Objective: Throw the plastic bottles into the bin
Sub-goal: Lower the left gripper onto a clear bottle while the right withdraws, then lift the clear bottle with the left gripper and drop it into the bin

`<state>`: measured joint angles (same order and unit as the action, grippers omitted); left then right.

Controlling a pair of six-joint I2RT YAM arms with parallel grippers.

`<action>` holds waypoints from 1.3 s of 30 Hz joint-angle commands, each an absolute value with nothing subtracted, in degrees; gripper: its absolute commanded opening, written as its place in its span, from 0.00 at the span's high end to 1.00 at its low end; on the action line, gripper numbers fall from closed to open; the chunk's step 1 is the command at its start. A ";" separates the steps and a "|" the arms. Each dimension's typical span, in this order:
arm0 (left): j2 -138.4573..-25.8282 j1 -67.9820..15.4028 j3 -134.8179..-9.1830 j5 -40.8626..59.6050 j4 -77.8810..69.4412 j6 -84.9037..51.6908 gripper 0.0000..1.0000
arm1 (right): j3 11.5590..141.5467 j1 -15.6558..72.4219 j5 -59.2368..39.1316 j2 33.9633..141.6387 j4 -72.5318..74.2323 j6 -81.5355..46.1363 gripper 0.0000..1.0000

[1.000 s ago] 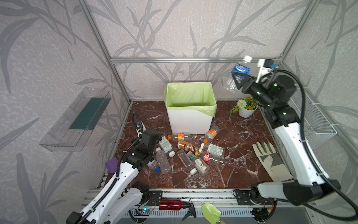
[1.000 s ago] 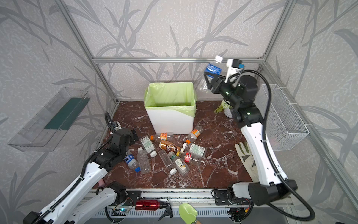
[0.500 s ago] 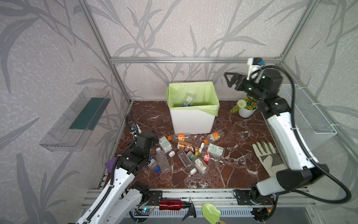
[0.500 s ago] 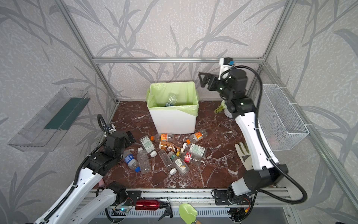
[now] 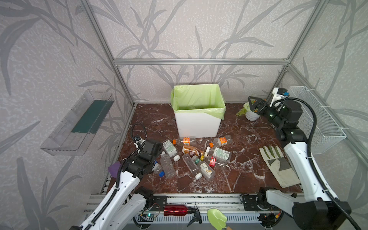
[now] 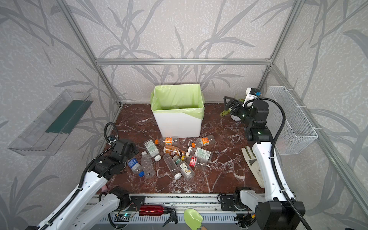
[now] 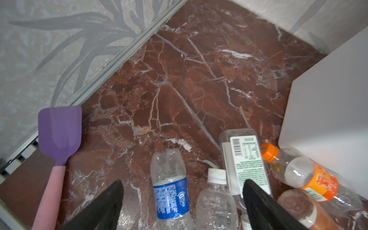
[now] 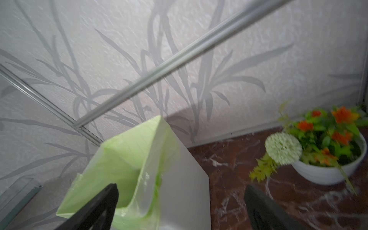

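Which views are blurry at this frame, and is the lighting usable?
Right wrist view: motion-blurred throughout and rather dim, with the flower pot and the bin smeared. Left wrist view: sharp, with crisp print on the blue-labelled bottle. Both top views: sharp and evenly lit, the plastic bottles distinct, no harsh shadows.

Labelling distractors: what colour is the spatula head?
The spatula head is purple; clearest in the left wrist view.
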<state>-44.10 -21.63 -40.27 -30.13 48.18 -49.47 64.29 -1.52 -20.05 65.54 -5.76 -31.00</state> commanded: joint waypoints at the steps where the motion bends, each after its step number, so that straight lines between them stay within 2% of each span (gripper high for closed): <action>1: -43.61 -21.16 -36.17 -31.01 50.74 -55.14 0.03 | 61.40 -2.25 -21.32 62.02 -3.98 -32.92 0.01; 4: -44.95 -17.83 -31.87 -26.01 45.86 -56.69 0.02 | 57.44 -3.28 -21.71 61.02 -3.29 -34.26 0.01; 9: -47.48 -9.56 -26.98 -15.93 37.26 -54.25 0.11 | 54.90 -4.38 -22.36 60.30 -4.28 -34.76 0.01; 19: -56.57 -6.60 -26.12 -10.45 27.74 -50.36 0.16 | 53.09 -5.00 -21.49 58.80 -5.21 -35.33 0.01; 27: -57.84 -6.04 -22.60 -9.08 21.96 -51.55 0.29 | 52.36 -5.69 -20.84 58.08 -5.87 -35.50 0.01; 31: -57.74 -5.22 -21.30 -8.10 21.28 -53.09 0.46 | 51.77 -5.75 -21.21 57.84 -6.06 -35.78 0.01; 36: -55.48 -5.10 -22.44 -9.39 23.04 -52.05 0.56 | 50.96 -6.08 -20.23 56.89 -6.82 -35.25 0.01; 39: -52.74 -5.08 -24.89 -11.17 26.24 -50.71 0.57 | 50.63 -6.45 -20.05 56.63 -7.00 -35.18 0.01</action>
